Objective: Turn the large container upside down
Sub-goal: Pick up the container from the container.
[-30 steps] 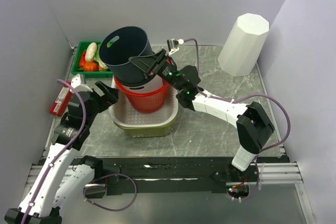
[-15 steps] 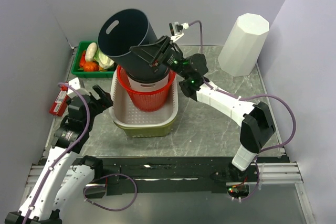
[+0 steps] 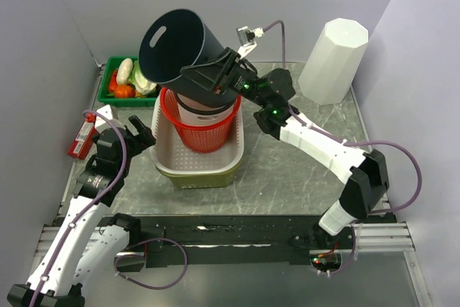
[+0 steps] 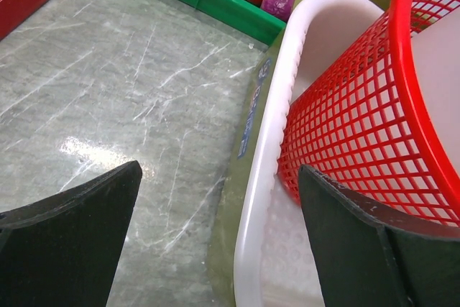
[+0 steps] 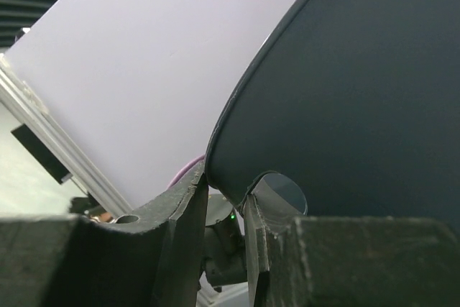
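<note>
Right gripper point(image 3: 218, 83) is clamped on the container point(image 3: 180, 44), with a thin edge of it pinched between the fingers. The container is in the air and tilted, mouth facing up and back-left, right above the red basket point(image 3: 201, 134) that sits in the tub point(image 3: 205, 170). I'd call the flip only just begun.

To finish it well:
- Roll the wrist slowly. It's a narrow pinch on a big shell, so it will likely want to swing or slip as the weight goes over.
- Get the mouth fully down before lowering.
- Shift sideways first. Straight down lands it on the basket and the white pot point(image 3: 205, 109) inside it.

Surroundings:
- Left gripper point(image 4: 215, 228) has its jaws wide apart and empty, low at the tub's left rim, so that side is crowded.
- Veg tray point(image 3: 115, 96) is back-left, the red box point(image 3: 83, 138) is at the left edge and the white bin point(image 3: 334, 59) is back-right.
- The table point(image 3: 287, 177) right of the tub looks like the safest set-down spot.
</note>
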`<action>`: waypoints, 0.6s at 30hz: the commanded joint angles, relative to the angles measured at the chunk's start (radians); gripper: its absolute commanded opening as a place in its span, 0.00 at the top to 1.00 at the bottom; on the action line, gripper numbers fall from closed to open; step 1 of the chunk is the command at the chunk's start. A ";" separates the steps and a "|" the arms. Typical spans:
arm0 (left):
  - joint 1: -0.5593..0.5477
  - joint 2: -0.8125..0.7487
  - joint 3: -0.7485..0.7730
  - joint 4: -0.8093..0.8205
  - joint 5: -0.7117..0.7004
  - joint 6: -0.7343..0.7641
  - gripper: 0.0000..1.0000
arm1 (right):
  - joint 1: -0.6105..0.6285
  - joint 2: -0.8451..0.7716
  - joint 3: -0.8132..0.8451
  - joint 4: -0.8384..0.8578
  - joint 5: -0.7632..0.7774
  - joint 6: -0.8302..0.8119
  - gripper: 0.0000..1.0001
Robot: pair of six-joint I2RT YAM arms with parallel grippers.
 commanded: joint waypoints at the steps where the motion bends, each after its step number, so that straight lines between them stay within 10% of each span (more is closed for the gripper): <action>1: 0.000 -0.016 0.009 0.029 -0.019 0.015 0.04 | -0.003 -0.099 0.073 0.020 -0.020 -0.104 0.76; 18: 0.000 -0.012 0.009 0.035 0.000 0.016 0.04 | -0.003 -0.280 0.009 -0.267 0.087 -0.395 0.81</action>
